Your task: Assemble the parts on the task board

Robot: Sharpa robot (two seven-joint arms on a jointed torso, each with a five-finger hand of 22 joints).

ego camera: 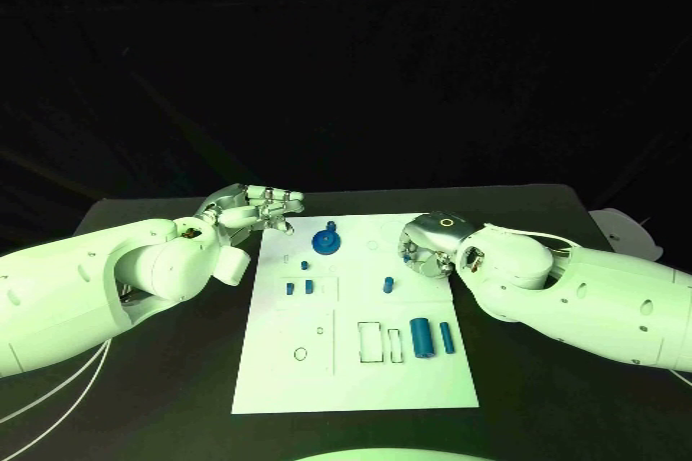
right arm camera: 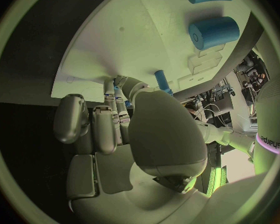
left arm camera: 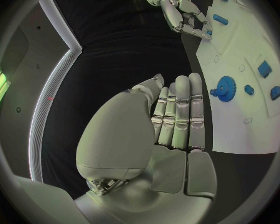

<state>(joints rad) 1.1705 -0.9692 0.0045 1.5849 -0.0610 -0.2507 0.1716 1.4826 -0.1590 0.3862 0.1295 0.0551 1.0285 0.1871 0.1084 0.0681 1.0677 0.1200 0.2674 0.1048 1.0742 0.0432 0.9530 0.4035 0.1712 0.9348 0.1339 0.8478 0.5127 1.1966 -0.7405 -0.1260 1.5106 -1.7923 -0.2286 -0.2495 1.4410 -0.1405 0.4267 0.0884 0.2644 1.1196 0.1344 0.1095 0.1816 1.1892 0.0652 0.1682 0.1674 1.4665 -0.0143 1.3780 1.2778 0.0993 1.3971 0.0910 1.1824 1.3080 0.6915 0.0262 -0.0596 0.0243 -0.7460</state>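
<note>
The white task board (ego camera: 361, 381) lies in the middle of the table. A blue gear (ego camera: 327, 242) stands near its far end, also seen as the gear (left arm camera: 226, 88). Small blue parts (ego camera: 299, 286) lie on the left, a blue peg (ego camera: 388, 282) in the middle, and two blue cylinders (ego camera: 433, 337) on the right. My left hand (ego camera: 260, 209) hovers at the board's far left corner, fingers straight and together, holding nothing (left arm camera: 177, 114). My right hand (ego camera: 421, 249) sits curled at the board's right edge. Its fingertips seem to pinch a small blue part (left arm camera: 209, 33).
The black table (ego camera: 577, 411) surrounds the board on all sides. Outlined slots (ego camera: 381, 342) and small holes mark the near half of the board. A white object (ego camera: 635, 231) lies at the table's far right edge.
</note>
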